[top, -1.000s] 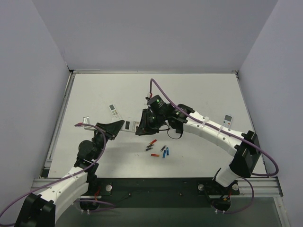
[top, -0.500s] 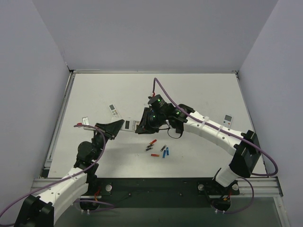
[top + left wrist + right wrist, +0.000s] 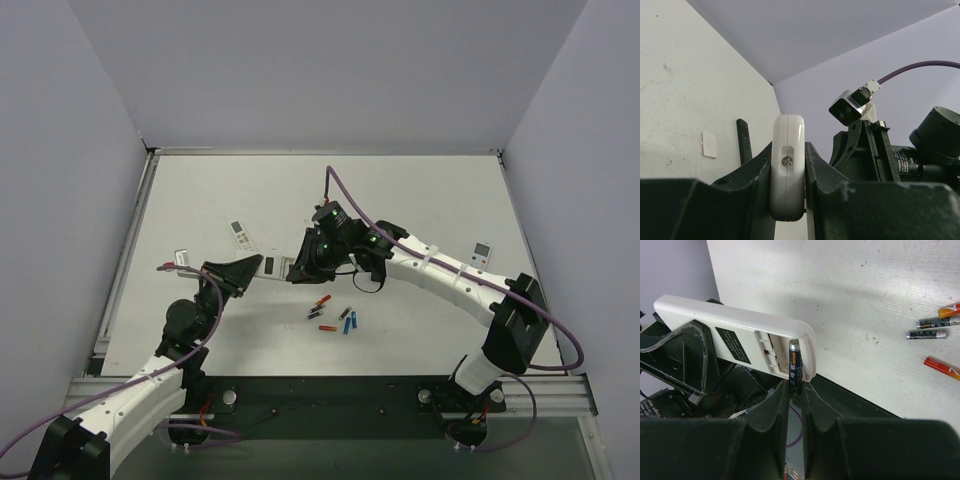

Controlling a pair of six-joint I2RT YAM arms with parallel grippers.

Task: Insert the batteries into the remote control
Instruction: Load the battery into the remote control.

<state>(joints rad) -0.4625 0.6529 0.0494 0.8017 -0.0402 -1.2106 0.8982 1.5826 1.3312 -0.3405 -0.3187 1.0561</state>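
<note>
From above, the left tool point(image 3: 243, 270) and the right tool point(image 3: 300, 268) meet over the middle of the worktop point(image 3: 420, 190), with the remote control point(image 3: 272, 265) bridging them. Both arms reach in low with bent elbows, and the loose batteries point(image 3: 335, 315) lie just nearer the bases.

The left wrist view shows the left tool clamped on the remote control's broad faces, holding it flat.

The right wrist view shows the right tool pinching a dark battery point(image 3: 794, 360), its tip at the remote's open back. I'd line the battery up with its slot, press toward the spring end, and let the left arm brace.
</note>
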